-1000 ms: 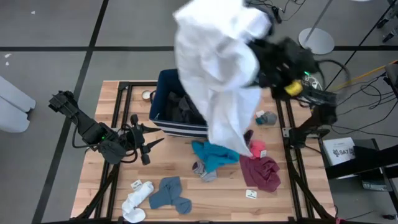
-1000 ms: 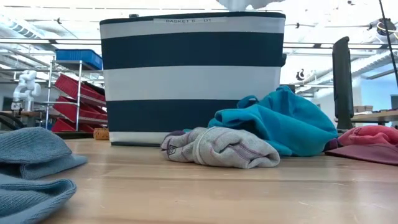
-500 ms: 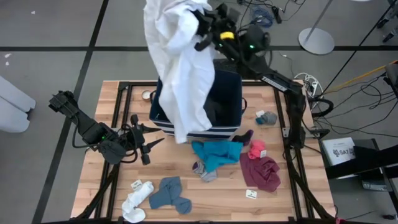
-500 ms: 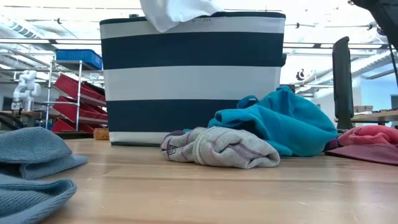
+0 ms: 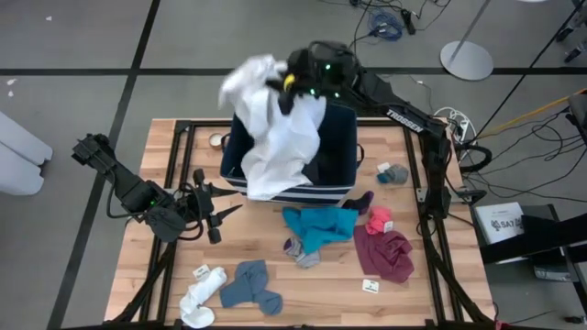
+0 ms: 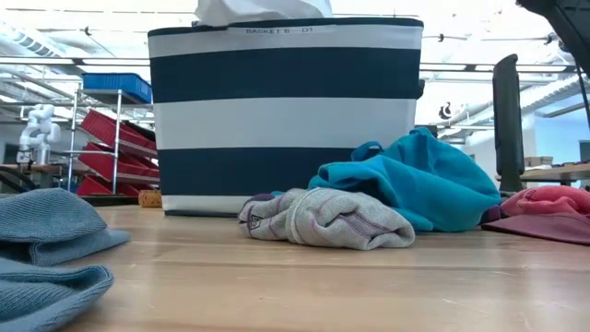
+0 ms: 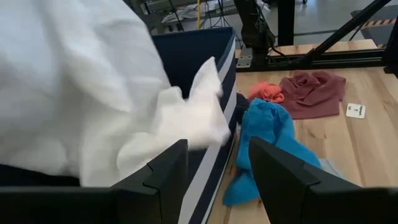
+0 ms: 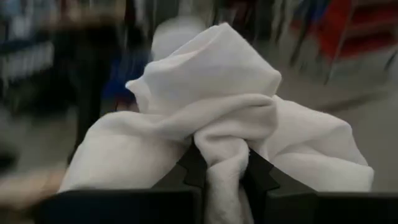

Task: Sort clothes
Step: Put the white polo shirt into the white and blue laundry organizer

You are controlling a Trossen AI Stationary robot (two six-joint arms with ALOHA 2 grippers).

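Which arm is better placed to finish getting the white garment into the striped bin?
Right. The right gripper is shut on the white garment above the bin; the left gripper hangs open, away from it.

Right gripper (image 5: 286,84) hangs over the bin (image 5: 341,147), clamped on the white garment (image 5: 275,137), which hangs over the bin's opening. Left gripper (image 5: 218,214) waits above the table (image 5: 303,284), fingers spread. Teal piece (image 5: 316,227), maroon piece (image 5: 385,252), grey-blue sock (image 5: 249,286) and white sock (image 5: 200,298) lie scattered in front.
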